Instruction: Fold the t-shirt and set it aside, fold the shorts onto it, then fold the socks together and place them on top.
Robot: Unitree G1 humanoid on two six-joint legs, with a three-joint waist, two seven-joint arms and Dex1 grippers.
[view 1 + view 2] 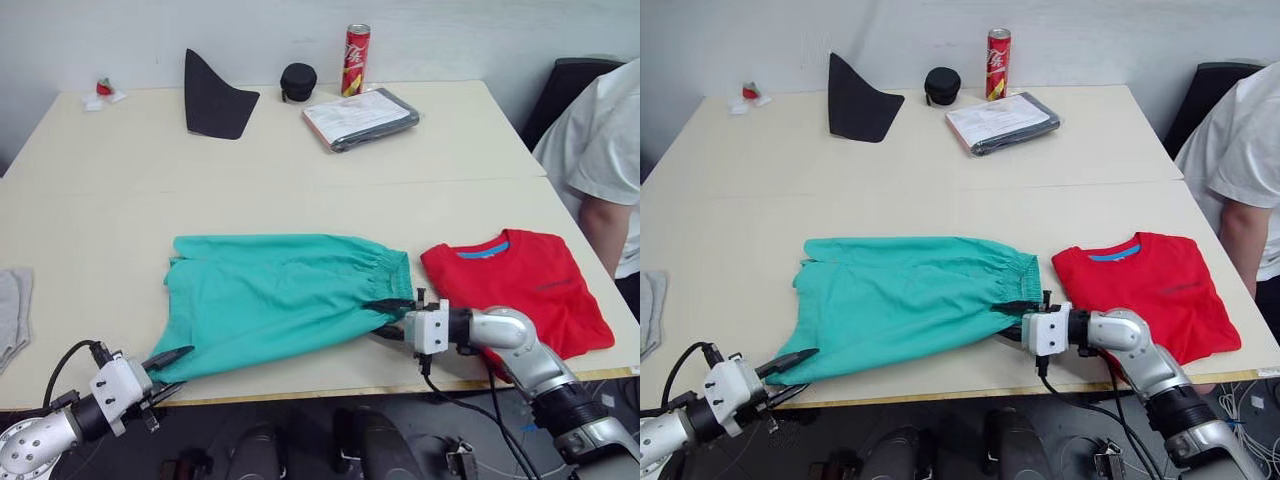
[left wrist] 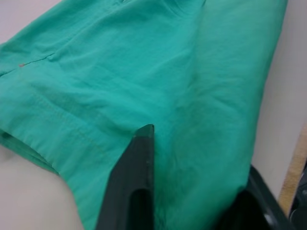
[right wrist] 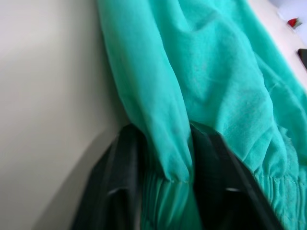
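The teal-green shorts (image 1: 280, 295) lie spread flat across the middle of the table, waistband toward the right. My left gripper (image 1: 172, 372) is at their front left hem corner, open, with one finger over the cloth (image 2: 139, 172) and the other below it. At the front end of the waistband my right gripper (image 1: 388, 318) is partly open around a bunched fold of the shorts (image 3: 168, 143). To the right, beside the shorts, the red t-shirt (image 1: 520, 285) lies folded with its blue neck band up. The grey socks (image 1: 12, 310) lie at the table's far left edge.
At the back of the table (image 1: 300, 190) are a black pointed fabric piece (image 1: 212, 100), a black round case (image 1: 298, 80), a red can (image 1: 356, 60) and a wrapped flat packet (image 1: 360, 118). A person in a white shirt (image 1: 600, 160) sits at the right side.
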